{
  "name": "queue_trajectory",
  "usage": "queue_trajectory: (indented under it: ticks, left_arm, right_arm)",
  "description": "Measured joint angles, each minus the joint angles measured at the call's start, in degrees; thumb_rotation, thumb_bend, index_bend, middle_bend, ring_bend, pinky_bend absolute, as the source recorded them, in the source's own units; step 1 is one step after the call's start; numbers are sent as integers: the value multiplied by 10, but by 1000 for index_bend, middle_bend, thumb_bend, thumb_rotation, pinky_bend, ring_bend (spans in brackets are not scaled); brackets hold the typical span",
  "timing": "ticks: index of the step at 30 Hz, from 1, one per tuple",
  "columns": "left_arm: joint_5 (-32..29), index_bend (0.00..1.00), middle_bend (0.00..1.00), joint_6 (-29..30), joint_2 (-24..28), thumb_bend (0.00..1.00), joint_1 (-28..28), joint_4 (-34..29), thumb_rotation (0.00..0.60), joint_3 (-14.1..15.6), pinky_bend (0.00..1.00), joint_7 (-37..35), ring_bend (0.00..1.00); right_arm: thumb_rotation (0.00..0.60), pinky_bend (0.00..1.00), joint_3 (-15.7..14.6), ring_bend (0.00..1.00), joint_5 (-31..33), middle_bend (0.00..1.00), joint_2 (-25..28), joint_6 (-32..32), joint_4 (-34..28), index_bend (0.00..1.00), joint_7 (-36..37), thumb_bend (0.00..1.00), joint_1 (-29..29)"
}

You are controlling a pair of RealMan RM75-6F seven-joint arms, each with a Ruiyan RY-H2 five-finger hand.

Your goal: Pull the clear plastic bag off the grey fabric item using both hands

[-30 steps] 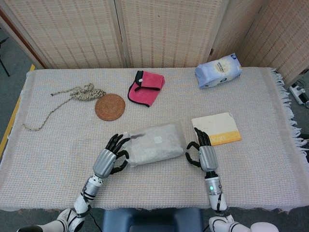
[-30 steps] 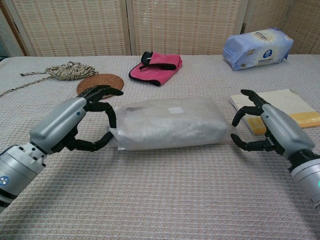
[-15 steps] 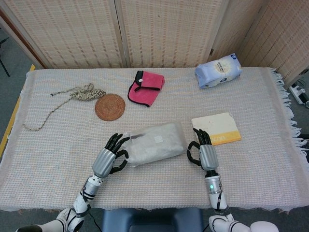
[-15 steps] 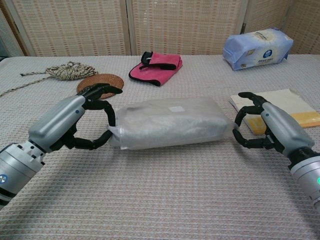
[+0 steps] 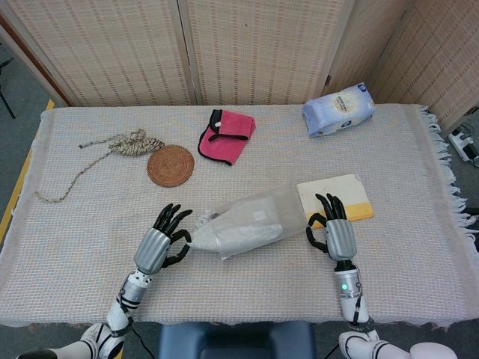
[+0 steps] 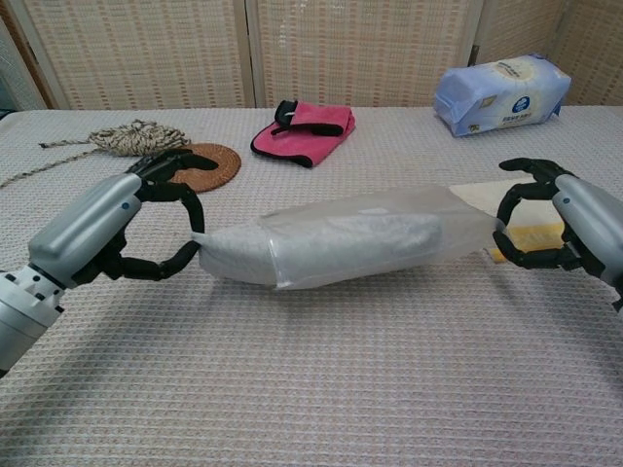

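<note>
Since half a second ago the clear plastic bag (image 6: 443, 229) is drawn toward frame right by the right robot hand (image 6: 569, 226), which pinches its end. The grey fabric item (image 6: 229, 258), held by the left robot hand (image 6: 117, 229), is now bared at centre-left on the tabletop (image 6: 321, 389). By this judgement the bag is partly off.

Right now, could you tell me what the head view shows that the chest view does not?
Head view only: the table's fringed right edge, the floor and a cable's white plug.
Both: the grey fabric item poking out of the clear plastic bag's open end, left hand, right hand, pink pouch, coaster.
</note>
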Motion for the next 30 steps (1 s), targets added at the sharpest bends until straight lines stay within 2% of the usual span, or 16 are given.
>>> queue_trajectory:
  ticks: [9, 18, 20, 21, 22, 24, 25, 26, 27, 30]
  left_arm:
    - [-2, 824, 194, 13, 47, 591, 11, -14, 600, -2, 0, 20, 0]
    - [-20, 818, 198, 23, 115, 590, 51, -25, 600, 0, 0, 21, 0]
    - [-23, 729, 189, 20, 121, 562, 56, -30, 600, 1, 0, 18, 0]
    - [-23, 605, 168, 17, 122, 499, 56, -31, 600, 3, 0, 16, 0]
    - [-24, 442, 134, 10, 125, 406, 57, -35, 600, 5, 0, 14, 0]
    - [-26, 159, 74, -5, 131, 242, 57, -48, 600, 8, 0, 10, 0]
    - [-29, 56, 50, -16, 137, 185, 57, -62, 600, 9, 0, 7, 0]
    - [-31, 25, 41, -24, 143, 165, 56, -75, 600, 10, 0, 5, 0]
    - [-34, 1, 27, -34, 149, 144, 56, -90, 600, 10, 0, 3, 0]
    - [-49, 0, 4, -66, 180, 126, 55, -154, 600, 10, 0, 0, 0]
  right_arm:
    - [600, 0, 18, 0, 16, 113, 60, 14, -34, 694, -29, 583, -13]
    - [600, 0, 40, 0, 40, 113, 131, 29, -59, 695, -31, 584, -36]
    - [600, 0, 41, 0, 46, 105, 142, 27, -62, 659, -28, 583, -42]
    - [600, 0, 40, 0, 47, 87, 146, 24, -64, 584, -28, 571, -44]
    - [600, 0, 38, 0, 47, 63, 151, 20, -67, 489, -28, 544, -46]
    - [600, 0, 31, 0, 47, 8, 162, 14, -77, 188, -28, 424, -51]
    - [600, 0, 28, 0, 46, 2, 168, 13, -84, 113, -28, 386, -53]
    - [600, 0, 25, 0, 45, 0, 176, 12, -95, 33, -30, 329, -56]
    - [600, 0, 22, 0, 44, 0, 184, 12, -106, 4, -32, 286, -59]
    - [600, 0, 12, 0, 38, 0, 216, 14, -151, 0, -45, 203, -70]
